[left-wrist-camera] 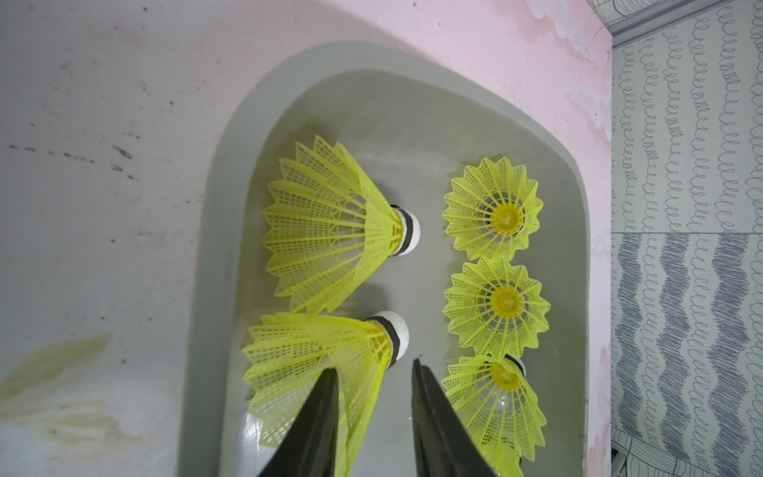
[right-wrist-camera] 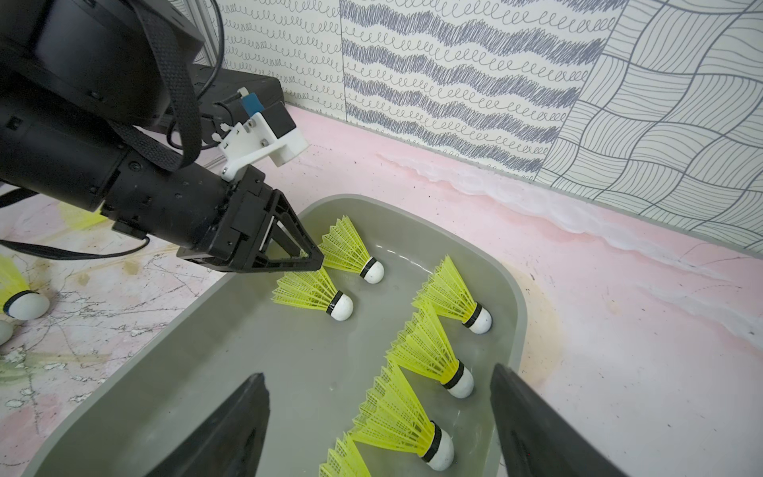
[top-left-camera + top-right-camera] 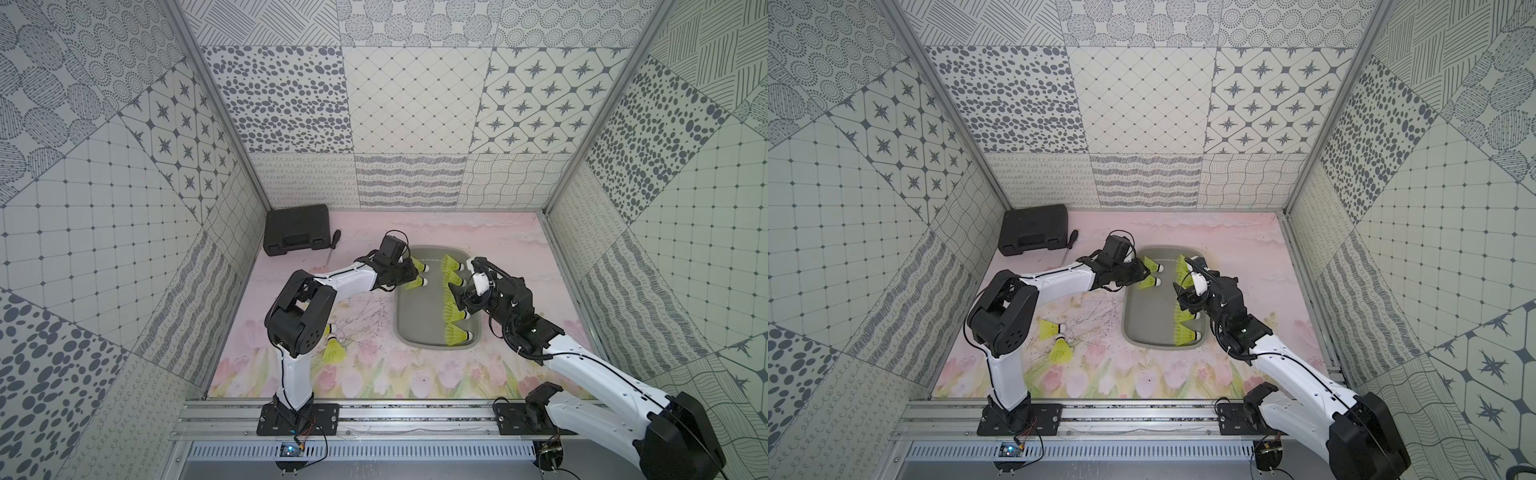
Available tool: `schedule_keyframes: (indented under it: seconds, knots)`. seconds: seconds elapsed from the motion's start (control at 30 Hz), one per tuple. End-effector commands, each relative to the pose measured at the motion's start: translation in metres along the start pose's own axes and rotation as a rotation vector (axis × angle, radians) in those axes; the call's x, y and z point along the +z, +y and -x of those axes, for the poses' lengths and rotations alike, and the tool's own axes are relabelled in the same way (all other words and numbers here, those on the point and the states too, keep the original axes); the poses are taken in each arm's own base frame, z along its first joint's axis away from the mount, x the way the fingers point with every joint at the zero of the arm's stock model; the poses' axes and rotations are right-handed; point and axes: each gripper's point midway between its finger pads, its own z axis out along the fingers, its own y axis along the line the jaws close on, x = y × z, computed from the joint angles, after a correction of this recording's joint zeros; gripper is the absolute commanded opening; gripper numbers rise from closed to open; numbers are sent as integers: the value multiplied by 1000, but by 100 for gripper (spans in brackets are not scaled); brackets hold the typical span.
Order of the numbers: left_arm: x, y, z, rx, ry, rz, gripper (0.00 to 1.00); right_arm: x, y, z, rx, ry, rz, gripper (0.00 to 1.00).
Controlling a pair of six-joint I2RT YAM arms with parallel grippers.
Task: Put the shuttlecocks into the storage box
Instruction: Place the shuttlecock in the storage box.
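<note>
Yellow shuttlecocks [image 3: 457,334] are lying partly in, partly outside the grey box [image 3: 419,316].
The shallow box, rounded at its corners and low-walled, is sitting flat and open on the pink tabletop [image 3: 374,374]. Inside, two shuttlecocks [image 2: 309,289] are lying on their sides at the far left end, white black-banded tips pointing toward the middle. A row of others [image 2: 427,355] is lying along the right wall, mesh skirts overlapping, tips toward that wall. Two more [image 3: 1060,352] are lying on the tabletop well left of the box, tips near each other.
</note>
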Motion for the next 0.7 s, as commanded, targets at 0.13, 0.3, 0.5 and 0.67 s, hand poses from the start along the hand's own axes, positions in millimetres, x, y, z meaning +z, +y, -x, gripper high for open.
schedule_keyframes:
  seconds: [0.13, 0.3, 0.5, 0.67]
  knots:
    - [-20, -5, 6, 44, -24, -21, 39, -2, -3, 9, 3, -33, -11, 87]
    - [-45, -2, 13, 67, -72, 6, 39, -3, -3, 8, 6, -35, -13, 88]
    - [-93, 24, 24, 82, -168, 112, 42, -8, -3, 15, 32, -59, -8, 89]
    - [-137, 59, 28, 55, -239, 249, 42, -10, -4, 19, 42, -72, -9, 89]
